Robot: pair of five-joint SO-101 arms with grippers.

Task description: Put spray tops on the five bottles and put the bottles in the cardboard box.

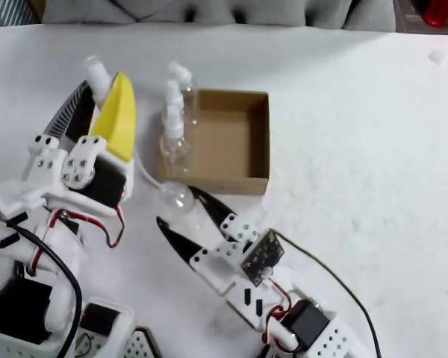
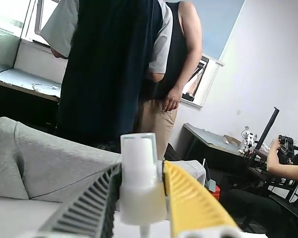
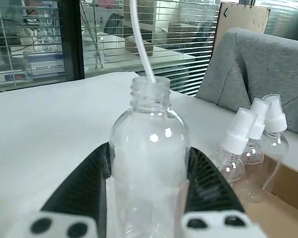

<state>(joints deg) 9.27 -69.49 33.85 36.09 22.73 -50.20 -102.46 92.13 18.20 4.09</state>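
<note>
The left gripper is clamped on a white spray top, pinched between its grey and yellow jaws with the nozzle upward. Held this way, the thin dip tube hangs free beneath the top and can be steered. The tube slants down across the surface to the open neck of a clear bottle, and in the right wrist view its end appears to sit just inside the rim.

The right gripper grips that bottle, its black jaws pressed against either side of the body. This keeps the bottle upright and steady, which it probably needs, since a light empty bottle would tip or slide under a push from above. The bottle stands just beside the near corner of the cardboard box, so carrying it in should be short work.

Three capped bottles stand in a row at the box's left wall. I cannot tell whether they are inside it or against it. By my judgement, threading the tube and seating the top comes next.
</note>
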